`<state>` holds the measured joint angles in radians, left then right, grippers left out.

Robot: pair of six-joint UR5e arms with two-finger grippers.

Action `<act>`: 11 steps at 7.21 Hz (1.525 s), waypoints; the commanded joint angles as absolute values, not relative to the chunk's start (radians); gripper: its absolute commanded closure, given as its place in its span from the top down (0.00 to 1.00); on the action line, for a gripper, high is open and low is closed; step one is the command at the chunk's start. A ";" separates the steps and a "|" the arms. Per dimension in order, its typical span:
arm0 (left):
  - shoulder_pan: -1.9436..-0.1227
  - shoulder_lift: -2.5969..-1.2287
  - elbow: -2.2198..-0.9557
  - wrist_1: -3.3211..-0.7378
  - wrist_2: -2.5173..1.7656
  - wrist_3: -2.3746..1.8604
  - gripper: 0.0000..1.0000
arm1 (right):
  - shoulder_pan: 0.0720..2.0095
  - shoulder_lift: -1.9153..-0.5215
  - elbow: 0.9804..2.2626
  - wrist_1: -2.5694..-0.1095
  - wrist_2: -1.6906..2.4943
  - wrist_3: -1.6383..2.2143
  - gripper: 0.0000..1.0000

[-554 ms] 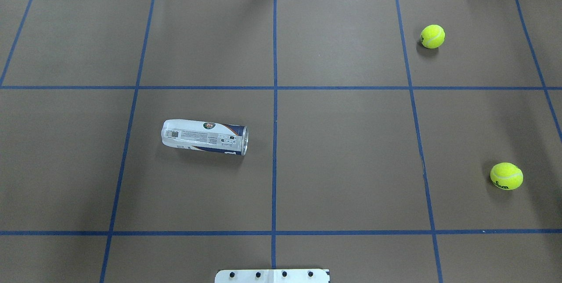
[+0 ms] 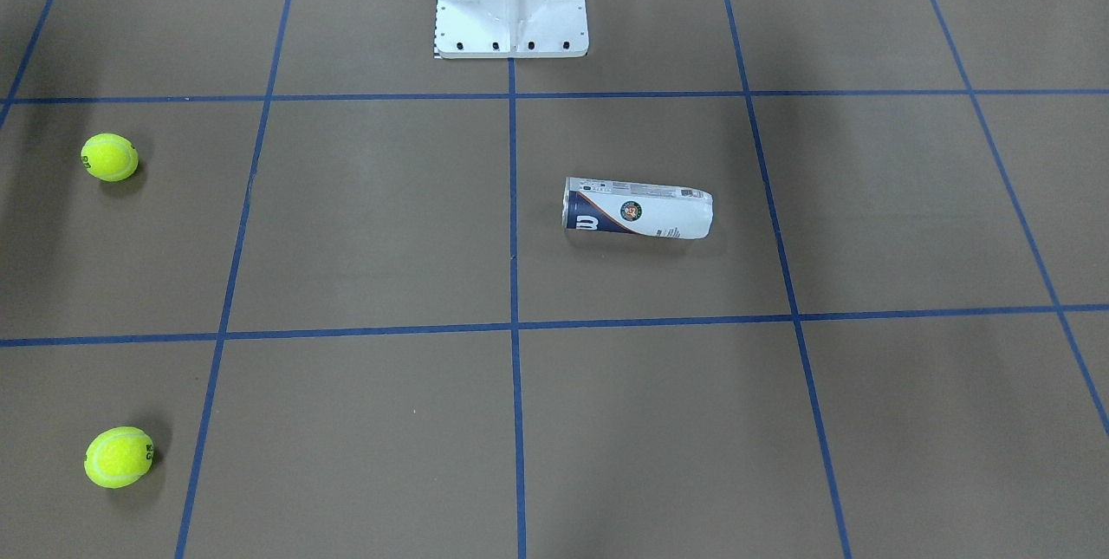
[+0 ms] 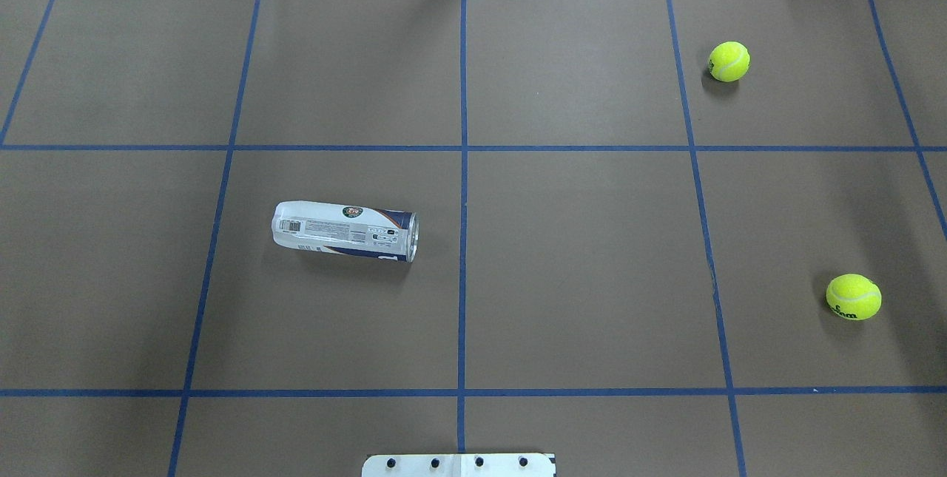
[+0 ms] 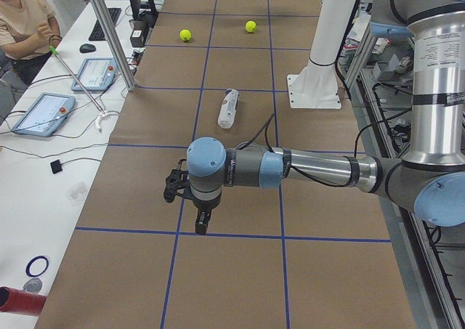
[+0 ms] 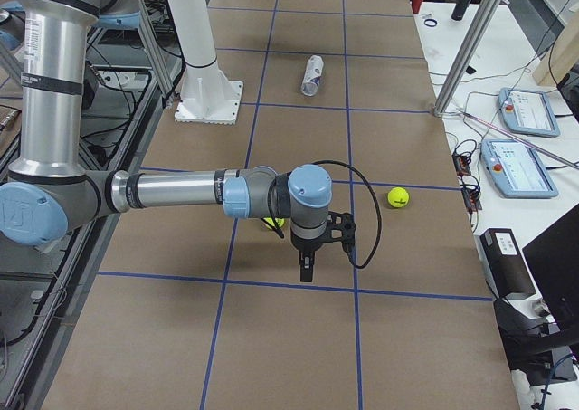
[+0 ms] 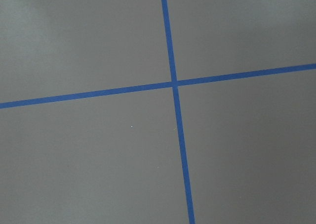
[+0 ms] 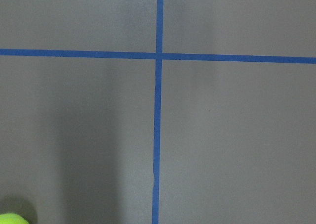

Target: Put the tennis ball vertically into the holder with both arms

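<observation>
The holder (image 3: 344,231) is a clear tube with a white and navy label. It lies on its side left of the table's centre line, open end toward the centre, and also shows in the front view (image 2: 638,213). Two yellow tennis balls lie on the right side, one far (image 3: 729,61) and one near (image 3: 853,296). The left gripper (image 4: 185,213) hangs over the table's left end, far from the holder. The right gripper (image 5: 326,256) hangs over the right end, near a ball (image 5: 397,196). I cannot tell whether either is open or shut.
The white pedestal base (image 2: 511,22) stands at the robot's edge of the table. Blue tape lines (image 3: 463,166) divide the brown table cover into squares. Both wrist views show only tape crossings, with a ball's edge (image 7: 12,218) at the right one's bottom left. A person (image 4: 25,24) sits beyond the side table.
</observation>
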<state>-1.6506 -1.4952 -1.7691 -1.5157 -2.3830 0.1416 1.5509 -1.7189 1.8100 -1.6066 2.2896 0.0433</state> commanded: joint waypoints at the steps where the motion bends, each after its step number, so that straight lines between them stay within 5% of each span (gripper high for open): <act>1: -1.651 -1.541 -1.741 -1.558 -2.387 0.132 1.00 | 1.552 -1.720 1.810 -1.608 2.290 0.044 1.00; 6: -1.629 -1.590 -1.733 -1.733 -2.388 0.040 0.99 | 1.551 -1.720 1.809 -1.608 2.290 0.044 1.00; 11: -1.248 -1.860 -1.775 -1.910 -2.378 0.103 0.95 | 1.551 -1.723 1.810 -1.608 2.295 0.044 1.00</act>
